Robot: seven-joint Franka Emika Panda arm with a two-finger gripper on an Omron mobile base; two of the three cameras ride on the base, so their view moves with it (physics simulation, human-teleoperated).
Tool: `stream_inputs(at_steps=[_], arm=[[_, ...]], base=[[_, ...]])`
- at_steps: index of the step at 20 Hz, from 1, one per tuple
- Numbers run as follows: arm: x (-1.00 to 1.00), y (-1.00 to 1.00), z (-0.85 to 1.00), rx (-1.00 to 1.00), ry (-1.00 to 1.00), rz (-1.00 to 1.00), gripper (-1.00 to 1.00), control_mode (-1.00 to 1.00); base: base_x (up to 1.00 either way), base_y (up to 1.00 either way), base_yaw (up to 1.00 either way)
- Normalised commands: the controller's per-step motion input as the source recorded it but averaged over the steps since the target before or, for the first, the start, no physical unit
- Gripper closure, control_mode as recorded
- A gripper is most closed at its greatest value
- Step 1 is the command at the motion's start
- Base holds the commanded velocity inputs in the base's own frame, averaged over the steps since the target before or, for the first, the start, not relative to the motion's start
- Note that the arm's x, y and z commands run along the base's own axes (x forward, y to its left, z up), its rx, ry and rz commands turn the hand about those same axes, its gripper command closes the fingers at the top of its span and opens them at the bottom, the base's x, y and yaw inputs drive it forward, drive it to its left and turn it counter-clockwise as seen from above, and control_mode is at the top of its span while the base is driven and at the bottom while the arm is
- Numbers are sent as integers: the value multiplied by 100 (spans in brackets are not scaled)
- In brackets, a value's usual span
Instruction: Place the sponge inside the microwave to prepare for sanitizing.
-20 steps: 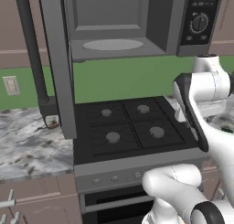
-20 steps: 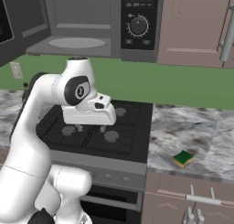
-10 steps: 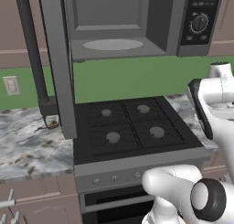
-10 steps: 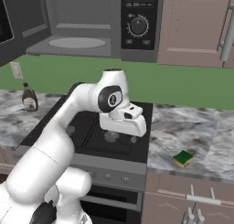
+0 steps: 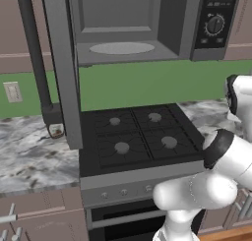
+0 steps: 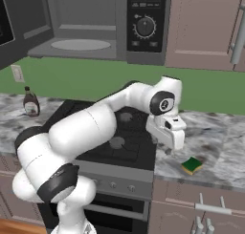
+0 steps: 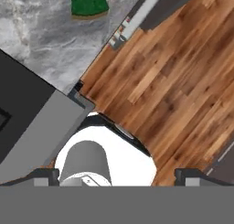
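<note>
While tool [image 6: 168, 149] hovers, sponge [image 6: 192, 165] beside (lower)

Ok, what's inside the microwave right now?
The microwave stands open, and only its round plate shows on the grey floor inside. The sponge is on the counter, right of the stove. The inside left wall is hidden by the door.

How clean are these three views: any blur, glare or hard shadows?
Left base view: flat, even light, slightly soft, no glare on the stove. Right base view: soft, the sponge small but readable, faint shadow under the claw. Hand view: sharpest; floor grain crisp, sponge cut by the top edge.
</note>
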Motion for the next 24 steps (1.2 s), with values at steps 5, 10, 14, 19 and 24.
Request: stream_inputs(at_steps=[5,10,14,19,24], arm=[[35,-63,-28,10,1,-44,-100,-100],[29,-24,-45,0,-12,-6,-100,-100],[41,-23,-37,-5,-12,0,-100,-100],[49,-41,-34,-8,-13,1,-100,-100],[60,-51,-34,-16,-9,8,-100,-100]], base=[[0,0,0],[0,0,0],[0,0,0],[0,0,0],[0,0,0]])
